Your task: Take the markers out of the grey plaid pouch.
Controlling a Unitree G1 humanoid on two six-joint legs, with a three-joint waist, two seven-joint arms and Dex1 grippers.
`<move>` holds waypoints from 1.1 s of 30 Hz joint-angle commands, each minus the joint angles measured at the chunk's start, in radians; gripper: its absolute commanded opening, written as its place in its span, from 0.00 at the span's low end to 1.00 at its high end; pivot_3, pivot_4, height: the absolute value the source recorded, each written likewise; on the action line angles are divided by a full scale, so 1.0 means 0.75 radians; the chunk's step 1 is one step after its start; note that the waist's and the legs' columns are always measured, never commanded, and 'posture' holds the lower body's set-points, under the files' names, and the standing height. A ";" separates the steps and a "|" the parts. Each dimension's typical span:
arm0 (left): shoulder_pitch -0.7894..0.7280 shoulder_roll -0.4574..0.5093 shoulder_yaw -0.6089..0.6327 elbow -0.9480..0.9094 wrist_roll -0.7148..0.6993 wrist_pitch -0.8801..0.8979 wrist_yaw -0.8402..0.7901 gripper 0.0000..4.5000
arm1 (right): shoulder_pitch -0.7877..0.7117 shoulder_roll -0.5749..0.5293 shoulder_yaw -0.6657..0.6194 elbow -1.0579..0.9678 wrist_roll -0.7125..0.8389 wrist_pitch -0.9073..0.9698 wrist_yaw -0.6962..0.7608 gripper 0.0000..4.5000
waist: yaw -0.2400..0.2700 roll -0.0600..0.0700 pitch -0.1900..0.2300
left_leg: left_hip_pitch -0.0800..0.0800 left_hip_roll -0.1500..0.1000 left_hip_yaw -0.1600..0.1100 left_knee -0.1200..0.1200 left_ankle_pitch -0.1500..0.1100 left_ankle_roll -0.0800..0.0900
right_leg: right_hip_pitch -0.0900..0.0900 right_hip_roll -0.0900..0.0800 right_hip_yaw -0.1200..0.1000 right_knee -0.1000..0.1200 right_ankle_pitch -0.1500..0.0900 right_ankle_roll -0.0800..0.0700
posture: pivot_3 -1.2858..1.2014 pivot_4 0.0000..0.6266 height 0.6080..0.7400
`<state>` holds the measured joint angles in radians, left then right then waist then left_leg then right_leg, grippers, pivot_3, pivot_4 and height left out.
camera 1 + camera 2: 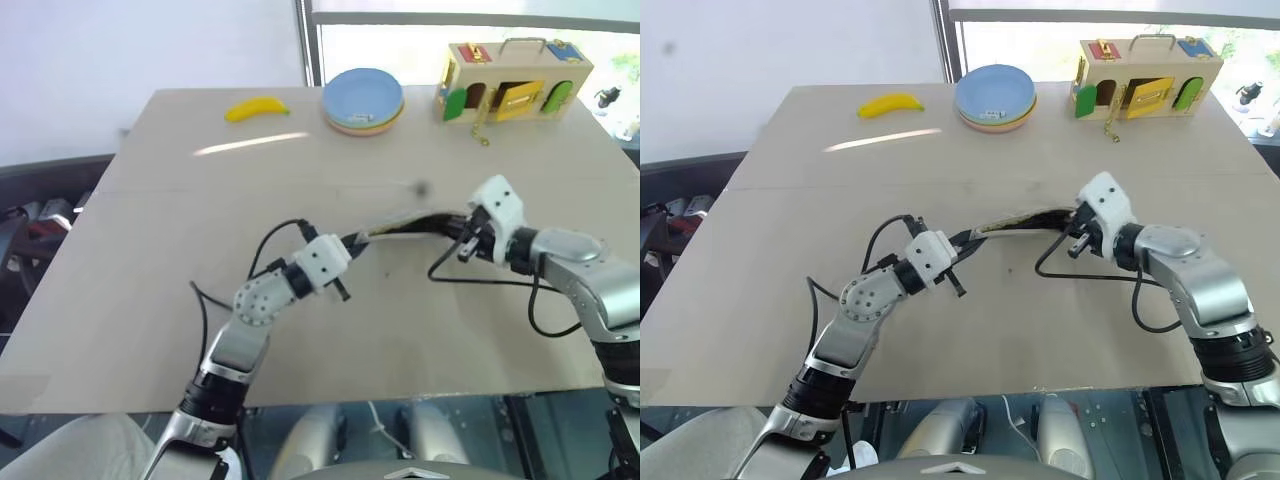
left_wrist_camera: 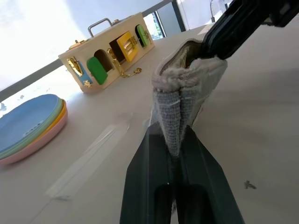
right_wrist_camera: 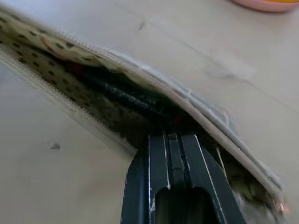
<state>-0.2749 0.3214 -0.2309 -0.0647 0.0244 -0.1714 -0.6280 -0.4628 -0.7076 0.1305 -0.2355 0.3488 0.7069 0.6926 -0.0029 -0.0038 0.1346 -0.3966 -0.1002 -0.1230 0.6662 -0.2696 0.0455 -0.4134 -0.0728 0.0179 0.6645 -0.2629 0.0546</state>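
**Pouch suspended between both grippers, mouth open**

Pouch position: the grey plaid pouch [image 1: 1020, 222] is stretched between the two arms above the middle of the table [image 1: 790, 300]. Its zip edge is parted, exposing the tan speckled lining.

Left gripper [image 2: 174, 140]: fingers clenched on one end of the pouch, with the fabric bunched between them.

Right gripper [image 3: 170, 140]: fingers pressed together, tips at the open mouth at the other end. Whether they pinch anything cannot be told.

Contents: a dark slim marker [image 3: 126, 95] lies lengthwise inside the pouch, against the lining, just beyond the right fingertips.

Surroundings: at the far edge of the table are a yellow banana [image 1: 890, 104], a stack of coloured plates [image 1: 995, 98] and a wooden latch box [image 1: 1145, 78], all well apart from the pouch.
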 commanded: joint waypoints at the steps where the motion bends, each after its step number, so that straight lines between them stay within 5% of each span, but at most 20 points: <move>1: -0.025 -0.011 -0.021 -0.058 -0.060 -0.012 -0.047 0.00 | -0.050 -0.063 0.084 0.019 -0.127 -0.118 0.082 0.12 | 0.000 0.000 0.000 | 0.000 0.000 0.000 0.000 0.000 0.000 | 0.000 0.000 0.000 0.000 0.000 0.000 | 0.52 0.24 1.00; 4: -0.042 -0.022 -0.026 -0.091 -0.105 0.039 -0.078 0.00 | -0.069 -0.105 0.125 0.038 -0.176 -0.144 0.145 0.34 | 0.000 0.000 0.000 | 0.000 0.000 0.000 0.000 0.000 0.000 | 0.000 0.000 0.000 0.000 0.000 0.000 | 0.52 0.24 1.00; 8: -0.047 -0.036 -0.021 -0.156 -0.209 0.187 -0.133 0.00 | -0.104 -0.236 0.170 -0.028 -0.233 -0.144 0.290 0.77 | 0.001 0.000 0.000 | -0.001 0.000 0.000 0.001 0.000 0.000 | 0.000 0.000 0.000 -0.001 0.000 0.000 | 0.52 0.24 1.00; 11: -0.047 -0.043 0.001 -0.208 -0.336 0.384 -0.168 0.00 | -0.140 -0.344 0.175 -0.108 -0.233 -0.114 0.411 0.97 | 0.001 0.000 0.000 | -0.001 0.000 0.000 0.000 0.000 0.000 | 0.000 0.000 -0.001 -0.001 0.000 0.000 | 0.52 0.24 1.00; 21: -0.052 -0.061 0.028 -0.285 -0.678 0.915 -0.190 0.00 | -0.242 -0.526 0.264 -0.281 -0.203 0.108 0.683 0.97 | 0.007 0.000 0.000 | -0.001 0.001 -0.001 0.001 0.000 0.000 | 0.000 0.000 -0.001 -0.001 0.000 0.000 | 0.52 0.24 1.00; 24: -0.043 -0.054 0.003 -0.216 -0.643 0.891 -0.212 0.00 | -0.233 -0.517 0.324 -0.228 -0.260 0.091 0.696 0.83 | 0.010 0.000 0.000 | -0.001 0.001 -0.001 0.001 0.000 0.000 | 0.000 0.000 -0.001 -0.002 0.000 0.000 | 0.52 0.24 1.00; 29: -0.035 -0.065 -0.015 -0.115 -0.601 0.855 -0.217 0.00 | -0.225 -0.434 0.417 -0.096 -0.343 0.026 0.688 0.32 | 0.018 0.000 0.000 | 0.000 0.001 0.000 0.001 0.000 0.000 | 0.001 0.000 -0.001 -0.001 0.000 0.000 | 0.52 0.24 1.00; 33: -0.035 -0.085 -0.026 -0.084 -0.591 0.848 -0.219 0.00 | -0.254 -0.327 0.481 0.013 -0.428 -0.031 0.653 0.32 | 0.018 0.000 0.000 | 0.000 0.001 0.000 0.002 0.000 0.000 | 0.001 0.000 -0.001 -0.001 0.000 0.000 | 0.52 0.24 1.00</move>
<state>-0.3025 0.2617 -0.2472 -0.1287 -0.4251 0.4789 -0.7917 -0.6280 -0.9686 0.4765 -0.2478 0.0626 0.7152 1.1934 0.0106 -0.0041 0.1347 -0.3967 -0.0998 -0.1233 0.6676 -0.2698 0.0455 -0.4129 -0.0729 0.0174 0.6641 -0.2628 0.0544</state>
